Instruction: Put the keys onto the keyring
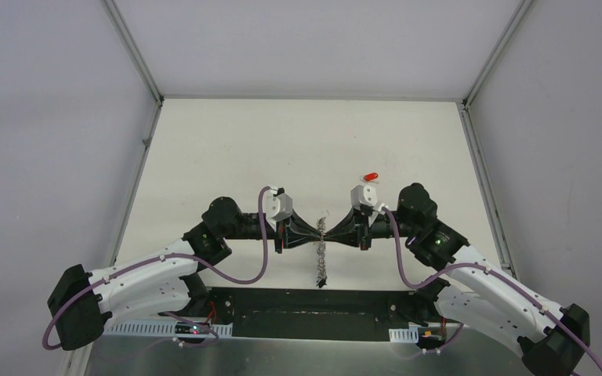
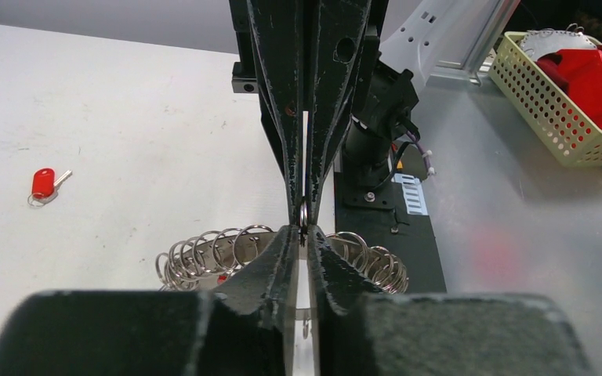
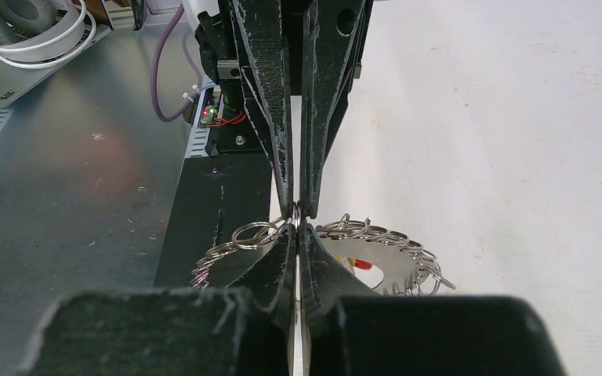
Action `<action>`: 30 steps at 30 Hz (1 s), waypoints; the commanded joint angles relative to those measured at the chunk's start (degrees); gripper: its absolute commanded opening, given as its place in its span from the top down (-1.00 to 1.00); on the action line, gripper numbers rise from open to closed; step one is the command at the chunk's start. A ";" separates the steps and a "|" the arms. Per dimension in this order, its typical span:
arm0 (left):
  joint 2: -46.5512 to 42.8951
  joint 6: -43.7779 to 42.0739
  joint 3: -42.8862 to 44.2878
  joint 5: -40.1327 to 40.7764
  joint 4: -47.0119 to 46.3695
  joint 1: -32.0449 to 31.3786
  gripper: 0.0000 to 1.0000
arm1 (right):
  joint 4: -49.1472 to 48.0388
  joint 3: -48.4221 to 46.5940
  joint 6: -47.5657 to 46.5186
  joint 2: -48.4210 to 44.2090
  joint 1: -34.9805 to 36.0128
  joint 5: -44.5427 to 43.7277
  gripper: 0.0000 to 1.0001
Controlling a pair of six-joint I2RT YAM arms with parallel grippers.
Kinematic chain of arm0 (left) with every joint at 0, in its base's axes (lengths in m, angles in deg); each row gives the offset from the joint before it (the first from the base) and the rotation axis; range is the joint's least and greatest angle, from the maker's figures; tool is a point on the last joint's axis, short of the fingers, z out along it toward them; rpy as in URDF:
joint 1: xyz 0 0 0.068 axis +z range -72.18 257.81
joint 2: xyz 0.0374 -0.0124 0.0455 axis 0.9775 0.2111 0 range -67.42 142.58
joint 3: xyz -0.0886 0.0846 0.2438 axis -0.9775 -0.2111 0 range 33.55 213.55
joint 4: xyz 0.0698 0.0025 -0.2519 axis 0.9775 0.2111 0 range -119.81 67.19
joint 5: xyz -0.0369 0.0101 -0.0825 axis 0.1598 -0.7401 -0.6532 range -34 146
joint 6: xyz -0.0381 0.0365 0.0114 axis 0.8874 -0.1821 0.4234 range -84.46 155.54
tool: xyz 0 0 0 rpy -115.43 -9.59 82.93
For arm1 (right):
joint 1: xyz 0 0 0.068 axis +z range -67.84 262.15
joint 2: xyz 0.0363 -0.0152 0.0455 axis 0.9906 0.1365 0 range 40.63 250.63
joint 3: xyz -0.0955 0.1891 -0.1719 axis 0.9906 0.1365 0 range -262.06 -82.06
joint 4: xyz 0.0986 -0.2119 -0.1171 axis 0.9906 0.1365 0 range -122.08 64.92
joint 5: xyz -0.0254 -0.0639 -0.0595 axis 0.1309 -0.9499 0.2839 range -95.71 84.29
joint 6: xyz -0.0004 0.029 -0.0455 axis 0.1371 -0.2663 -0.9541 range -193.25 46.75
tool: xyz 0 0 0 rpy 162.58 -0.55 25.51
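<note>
Your keyring hangs edge-on by the middle of the near edge of the worktop, with the left jaws and the right jaws clenched tip to tip on one rim loop, probably to pry it apart. The red key lies loose farther back, right of centre, with open worktop all around it.

1. Top view: bright, even light from above; the tabletop looks pale cream, with soft, short shadows under the arms.
2. The enclosure walls read as a flat, even grey.
3. Wrist views: the near body of the left gripper and of the right gripper is a dark, blurred mass (too close to focus).
4. The metal deck gives hazy, faintly reddish reflections.
5. The keyring shows small bright glints on its wire loops.
</note>
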 commanded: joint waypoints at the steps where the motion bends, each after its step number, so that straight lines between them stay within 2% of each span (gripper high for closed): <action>1: -0.80 -0.51 1.76 1.60 -2.89 -0.45 0.72 | -4.32 -0.91 0.46 -1.37 -0.01 1.61 1.00; 3: -0.58 -0.43 2.00 2.19 -2.06 -0.58 0.57 | -4.32 -0.95 0.58 -1.34 -0.02 1.61 1.00; 7: 0.27 -0.08 2.42 3.34 -1.39 -1.01 0.53 | -4.32 -0.99 0.83 -1.21 -0.04 1.69 1.00; 14: 2.73 0.26 2.86 2.71 -1.54 -1.60 0.73 | -4.31 -0.85 1.09 -1.36 -0.02 1.78 1.00; 18: 2.58 -0.62 3.12 2.70 -0.21 -1.77 1.00 | -4.32 -0.63 1.01 -1.56 -0.02 1.48 1.00; 23: -0.15 -1.68 3.57 5.46 3.18 -1.76 1.00 | -4.04 -0.49 1.30 -1.69 -0.02 0.53 1.00; 24: -0.90 -1.84 3.90 6.31 4.57 -1.77 1.00 | -3.78 -0.57 1.32 -1.88 -0.06 0.09 0.87; 27: -2.41 -2.43 6.40 8.50 10.47 -1.70 1.00 | -3.81 -0.65 1.76 -2.45 -0.04 -1.72 0.27; 30: -2.55 -2.73 9.69 9.92 17.76 -1.74 1.00 | -4.36 -1.29 2.11 -2.72 -0.01 -3.40 0.02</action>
